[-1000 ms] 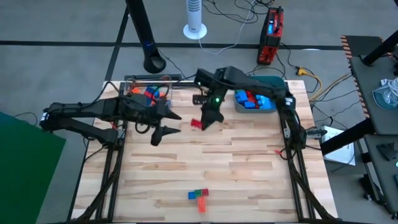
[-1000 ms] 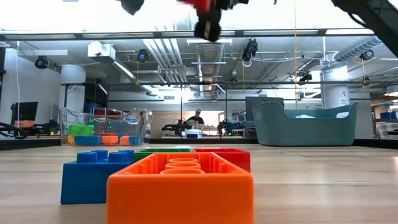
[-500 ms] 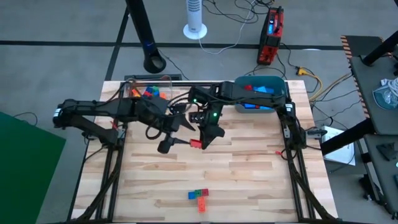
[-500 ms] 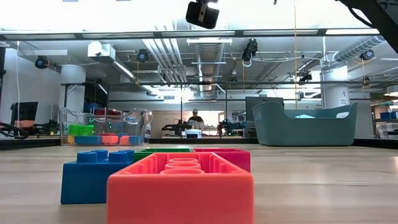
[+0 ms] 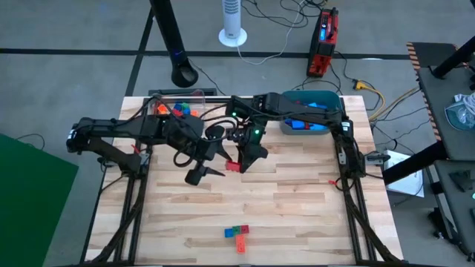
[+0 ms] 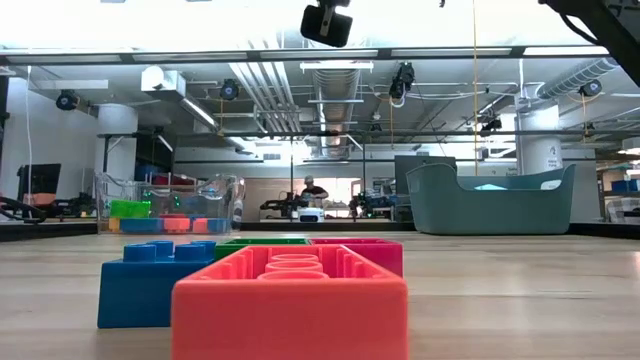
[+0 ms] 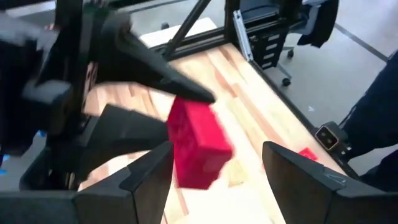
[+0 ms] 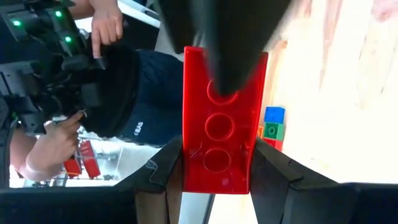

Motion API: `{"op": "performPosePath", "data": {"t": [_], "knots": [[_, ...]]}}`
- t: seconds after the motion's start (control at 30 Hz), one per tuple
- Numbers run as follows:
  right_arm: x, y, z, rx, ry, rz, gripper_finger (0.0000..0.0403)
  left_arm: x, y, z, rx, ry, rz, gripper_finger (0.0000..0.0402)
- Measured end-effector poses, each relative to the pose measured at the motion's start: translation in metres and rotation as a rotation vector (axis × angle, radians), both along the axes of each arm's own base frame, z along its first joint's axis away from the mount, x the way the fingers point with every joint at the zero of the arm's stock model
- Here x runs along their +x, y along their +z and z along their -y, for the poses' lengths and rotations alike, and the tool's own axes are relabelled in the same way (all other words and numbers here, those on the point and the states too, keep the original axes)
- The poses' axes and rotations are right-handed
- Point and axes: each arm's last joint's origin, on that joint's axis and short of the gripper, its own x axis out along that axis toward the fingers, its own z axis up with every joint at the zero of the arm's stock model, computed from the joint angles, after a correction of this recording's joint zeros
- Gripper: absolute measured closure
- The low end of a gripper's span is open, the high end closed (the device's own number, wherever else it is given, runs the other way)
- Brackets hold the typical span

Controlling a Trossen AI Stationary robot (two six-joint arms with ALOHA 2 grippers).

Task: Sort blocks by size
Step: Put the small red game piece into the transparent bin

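Blocks: four sit clustered near the table's (image 5: 297,215) front edge, one each of orange (image 6: 290,305), blue (image 6: 150,280), green (image 6: 262,241), red (image 6: 360,250). Farther back, mid-table, the right gripper (image 5: 239,166) pinches one red block (image 7: 196,144) tight, with the left gripper (image 5: 208,160) spread wide just beside it, holding nothing.

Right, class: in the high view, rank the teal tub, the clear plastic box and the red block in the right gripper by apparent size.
1. Teal tub, largest, partly under the right arm.
2. Clear plastic box, half hidden, so unsure.
3. Red block in the right gripper, smallest.
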Motion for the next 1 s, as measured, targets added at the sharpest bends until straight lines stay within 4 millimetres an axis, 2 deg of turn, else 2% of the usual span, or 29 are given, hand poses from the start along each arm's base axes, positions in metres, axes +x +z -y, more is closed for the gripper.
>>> {"op": "performPosePath", "data": {"t": [0.3,1.0], "knots": [[0.002,0.003,0.0,0.0,-0.002,0.038,0.0277,0.01,-0.007,0.0,0.006,0.019,0.002,0.017],[0.009,0.009,0.018,-0.022,-0.062,0.134,0.0277,0.005,-0.004,-0.004,0.108,0.115,0.012,0.017]]}}
